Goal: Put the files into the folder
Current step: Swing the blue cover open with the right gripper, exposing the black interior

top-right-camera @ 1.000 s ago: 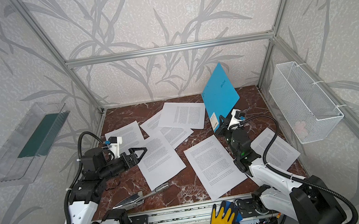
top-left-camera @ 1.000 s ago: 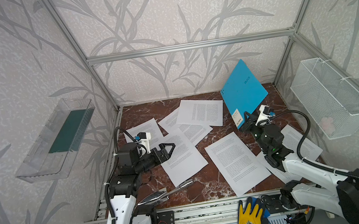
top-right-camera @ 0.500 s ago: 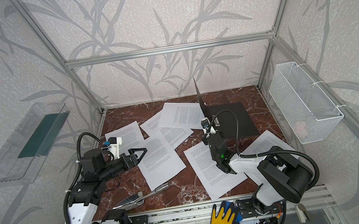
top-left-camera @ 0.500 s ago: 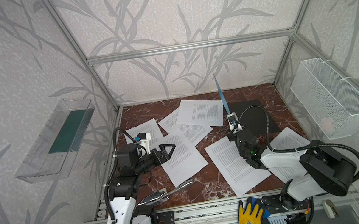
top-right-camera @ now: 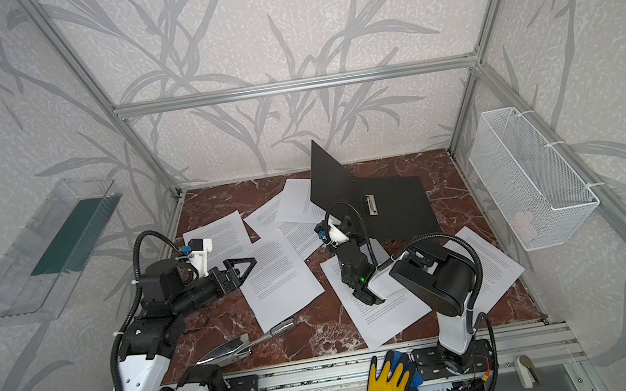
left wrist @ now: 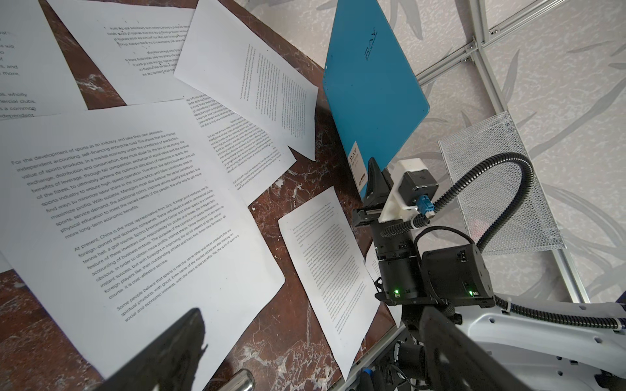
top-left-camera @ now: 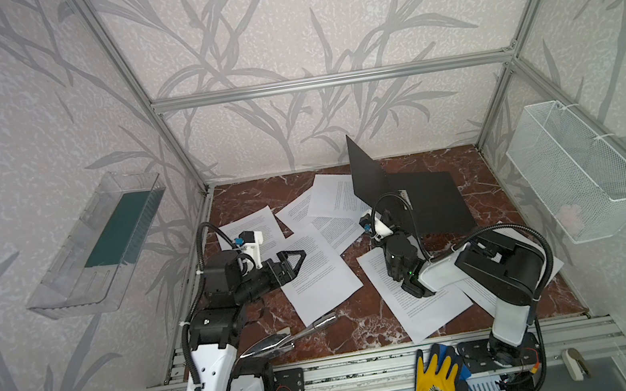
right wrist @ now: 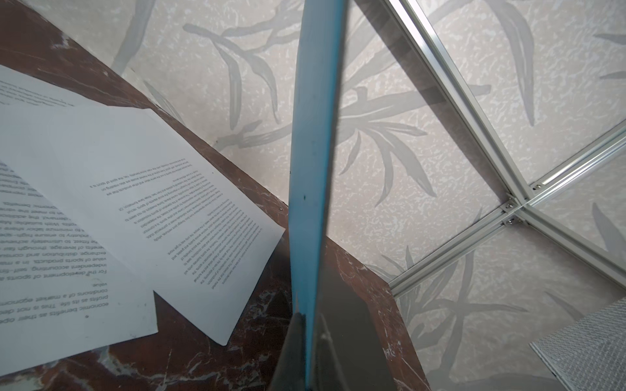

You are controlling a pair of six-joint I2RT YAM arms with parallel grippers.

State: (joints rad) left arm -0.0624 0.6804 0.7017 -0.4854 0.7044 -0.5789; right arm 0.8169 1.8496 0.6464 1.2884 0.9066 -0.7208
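Right wrist view shows your right hand [right wrist: 306,325] pressed together on the lower corner of the folder [right wrist: 311,152], pinching its front cover: blue on one face, black on the other. A second ago that cover leaned toward the table's right edge with its blue side up to the top cameras. Now, in both top views, it has swung past upright and shows its black inside, while the back panel lies flat near the table's far right corner. So the folder is open, but the cover is not yet laid down. I judge you should lower it or hold it clear before loading.

Your left hand [top-left-camera: 293,260], fingers spread and empty, hovers as before over a sheet near the left edge. The files [top-left-camera: 317,276] lie loose across the red marble table [top-left-camera: 347,326], none in the folder. A metal tool [top-left-camera: 286,339] rests by the near edge. Beyond the right edge a wire basket [top-left-camera: 576,169] hangs on the patterned wall; beyond the left, a clear tray [top-left-camera: 100,245].
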